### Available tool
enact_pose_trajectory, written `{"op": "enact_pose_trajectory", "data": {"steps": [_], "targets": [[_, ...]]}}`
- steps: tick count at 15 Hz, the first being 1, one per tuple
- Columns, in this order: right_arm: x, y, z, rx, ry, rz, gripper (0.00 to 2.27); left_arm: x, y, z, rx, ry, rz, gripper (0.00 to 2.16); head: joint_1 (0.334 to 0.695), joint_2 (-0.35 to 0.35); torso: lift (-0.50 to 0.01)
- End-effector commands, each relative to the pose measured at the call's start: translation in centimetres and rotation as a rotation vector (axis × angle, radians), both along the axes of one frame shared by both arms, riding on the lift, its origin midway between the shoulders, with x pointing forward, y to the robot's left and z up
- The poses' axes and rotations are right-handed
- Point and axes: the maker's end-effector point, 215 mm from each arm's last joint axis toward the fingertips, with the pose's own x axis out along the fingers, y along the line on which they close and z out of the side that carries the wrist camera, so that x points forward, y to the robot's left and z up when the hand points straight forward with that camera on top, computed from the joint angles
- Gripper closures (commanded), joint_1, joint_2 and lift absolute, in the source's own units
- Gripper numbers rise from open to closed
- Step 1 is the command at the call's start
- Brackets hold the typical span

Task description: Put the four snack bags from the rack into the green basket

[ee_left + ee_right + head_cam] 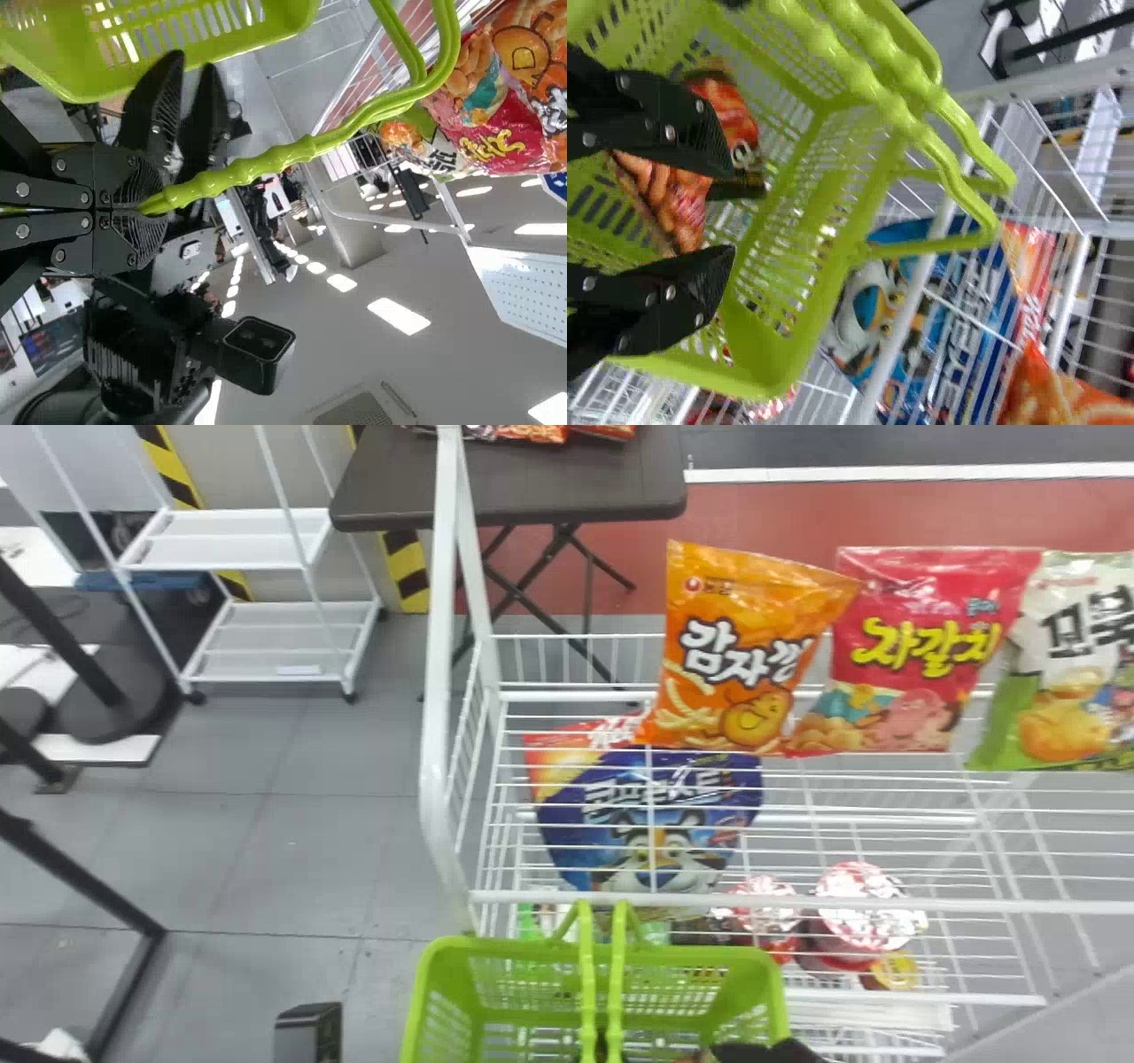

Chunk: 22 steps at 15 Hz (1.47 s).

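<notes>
Right in front of you sits the basket (709, 957), just before the near edge of the rack (797, 904), with a snack bag (669, 199) lying inside it. On the rack you have three bags in a row: left bag (744, 646), middle bag (921, 646), right bag (1072, 664). Beneath the upper wires lies a cereal bag (651, 819), with cups (859, 912) to its right. Behind your rack stands a table (567, 491); a cart (283, 651) stands to the rack's left.

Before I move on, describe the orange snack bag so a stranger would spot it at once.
Find the white wire rack beyond the green basket. In its upper row, the orange bag is leftmost in the head view. Its orange front and smiling potato print set it apart from the red bag alongside.
</notes>
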Motion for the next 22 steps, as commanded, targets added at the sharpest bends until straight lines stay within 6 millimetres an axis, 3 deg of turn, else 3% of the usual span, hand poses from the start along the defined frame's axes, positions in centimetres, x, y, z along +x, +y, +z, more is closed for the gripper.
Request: {"op": "enact_pose_trajectory", "data": {"steps": [1, 5, 9, 14, 18, 19, 20, 22], "targets": [[3.2, -0.7, 2.4, 0.017, -0.131, -0.032, 0.07, -0.2, -0.1, 0.1, -0.002, -0.005, -0.002, 1.65, 0.695, 0.0, -0.009], [12.2, -3.4, 7.4, 0.07, -0.418, -0.187, 0.07, -0.6, -0.7, -0.2, 0.01, -0.01, -0.015, 1.65, 0.695, -0.072, -0.009], [20.2, -4.1, 11.3, 0.12, -0.614, -0.298, 0.08, -1.0, -1.5, -0.4, 0.022, -0.013, -0.043, 1.65, 0.695, -0.11, -0.009], [27.9, -5.3, 11.1, 0.101, -0.675, -0.398, 0.09, -0.9, -1.6, -0.7, 0.033, -0.013, -0.056, 1.65, 0.695, -0.137, -0.009], [31.4, -6.0, 9.2, 0.125, -0.617, -0.434, 0.12, -0.8, -1.4, -0.7, 0.035, -0.016, -0.058, 1.65, 0.695, -0.13, -0.009], [32.1, -5.7, 9.4, 0.133, -0.611, -0.423, 0.24, -0.9, -1.4, -0.7, 0.034, -0.015, -0.059, 1.65, 0.695, -0.129, -0.009], [32.4, -5.5, 8.7, 0.136, -0.573, -0.402, 0.6, -0.9, -1.3, -0.7, 0.036, -0.015, -0.06, 1.65, 0.695, -0.126, -0.009], [32.0, -5.0, 7.6, 0.134, -0.513, -0.373, 1.85, -0.9, -1.3, -0.8, 0.036, -0.012, -0.06, 1.65, 0.695, -0.113, -0.009]]}}
